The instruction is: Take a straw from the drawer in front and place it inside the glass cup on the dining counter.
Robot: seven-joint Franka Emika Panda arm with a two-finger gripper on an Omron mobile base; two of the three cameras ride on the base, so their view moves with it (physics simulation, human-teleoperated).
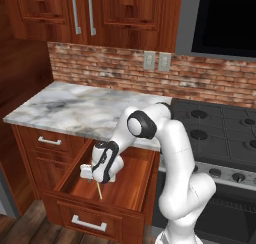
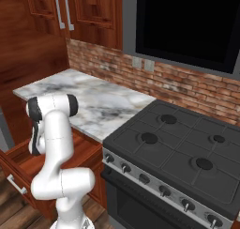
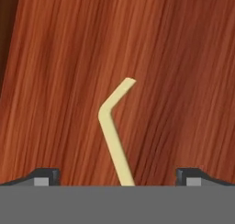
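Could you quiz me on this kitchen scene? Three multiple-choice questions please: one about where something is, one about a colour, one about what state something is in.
1. Where does the straw lie?
A. on the stove
B. on the floor of the open drawer
C. on the marble worktop

2. What colour is the straw?
A. pale yellow
B. blue
C. black

3. How does the gripper stand?
A. shut on the straw
B. open, a finger on each side of the straw
C. shut and empty

Answers: 1 B, the hand view shows it on reddish wood; 2 A, it looks pale yellow against the wood; 3 B, the fingertips stand wide apart with the straw between.
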